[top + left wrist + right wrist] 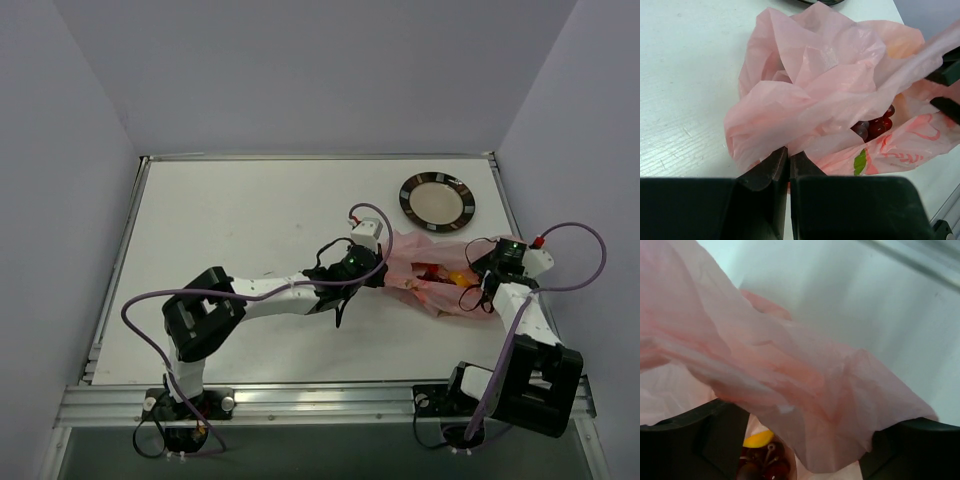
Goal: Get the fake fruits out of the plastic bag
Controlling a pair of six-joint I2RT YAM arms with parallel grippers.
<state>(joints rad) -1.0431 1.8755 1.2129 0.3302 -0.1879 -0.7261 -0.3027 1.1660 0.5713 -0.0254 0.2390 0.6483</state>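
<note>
The pink plastic bag lies crumpled right of centre. My left gripper is at its left edge; in the left wrist view the jaws are shut on a fold of the bag. A dark red grape cluster shows inside the bag's mouth. My right gripper is at the bag's right end, open, its fingers wide apart with bag film draped between them. Below it lie a yellow piece and the grapes. The peach-like ball is hidden.
A round dark-rimmed plate sits behind the bag near the back right. White walls close the table at the back and sides. The table's right edge runs close to my right arm.
</note>
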